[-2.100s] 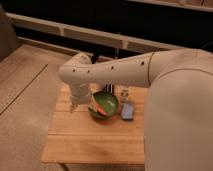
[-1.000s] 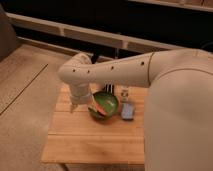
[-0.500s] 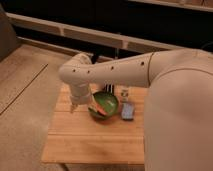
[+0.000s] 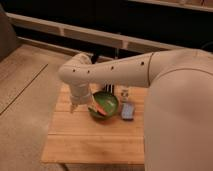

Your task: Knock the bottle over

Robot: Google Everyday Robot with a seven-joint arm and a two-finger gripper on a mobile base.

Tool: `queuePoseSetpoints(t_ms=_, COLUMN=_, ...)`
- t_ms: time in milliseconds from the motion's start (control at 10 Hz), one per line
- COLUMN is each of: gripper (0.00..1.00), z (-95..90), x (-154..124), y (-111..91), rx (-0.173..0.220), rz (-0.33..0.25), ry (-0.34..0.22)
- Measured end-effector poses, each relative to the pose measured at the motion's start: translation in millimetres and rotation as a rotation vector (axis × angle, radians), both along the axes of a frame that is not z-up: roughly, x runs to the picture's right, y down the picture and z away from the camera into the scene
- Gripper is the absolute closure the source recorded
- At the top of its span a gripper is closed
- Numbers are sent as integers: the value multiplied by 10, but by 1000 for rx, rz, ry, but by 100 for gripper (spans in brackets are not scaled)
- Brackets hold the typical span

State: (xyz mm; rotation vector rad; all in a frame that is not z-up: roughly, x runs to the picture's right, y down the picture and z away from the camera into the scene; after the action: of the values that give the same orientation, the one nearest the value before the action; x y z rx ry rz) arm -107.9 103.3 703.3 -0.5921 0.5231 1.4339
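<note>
The small clear bottle [image 4: 125,93] stands upright on the wooden table [image 4: 95,137], just right of the green bowl [image 4: 103,104] and behind a blue object [image 4: 128,111]. My white arm reaches in from the right, bends above the table's left side and points down. My gripper [image 4: 74,106] hangs at the table's left edge, left of the bowl and well apart from the bottle.
The green bowl holds an orange-red item [image 4: 99,108]. A long low rail or ledge [image 4: 100,37] runs behind the table. Tan floor [image 4: 25,100] lies to the left. My arm's wide white shell covers the right side of the view.
</note>
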Motion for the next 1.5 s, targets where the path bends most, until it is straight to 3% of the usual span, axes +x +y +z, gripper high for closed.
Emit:
queuePoseSetpoints(t_ms=100, gripper=35, z=10, x=-6, y=-5, rx=1, rz=-1, ry=-2)
queuePoseSetpoints(t_ms=200, gripper=35, z=104, x=-30, y=-106, rx=33, rz=-7, ry=-29)
queuePoseSetpoints(t_ms=500, gripper=35, z=443, x=263, y=-516, rx=140, rz=4, ry=-30)
queuePoseSetpoints(t_ms=700, gripper=35, z=539, x=731, y=-818, rx=213, rz=76, ry=-9)
queuePoseSetpoints(t_ms=800, gripper=35, z=551, x=923, y=-885, rx=229, rz=102, ry=7)
queuePoseSetpoints(t_ms=1200, gripper=35, z=549, x=924, y=-898, rx=233, rz=110, ry=2)
queuePoseSetpoints(t_ms=1500, gripper=35, z=761, x=1285, y=-779, rx=203, rz=157, ry=97)
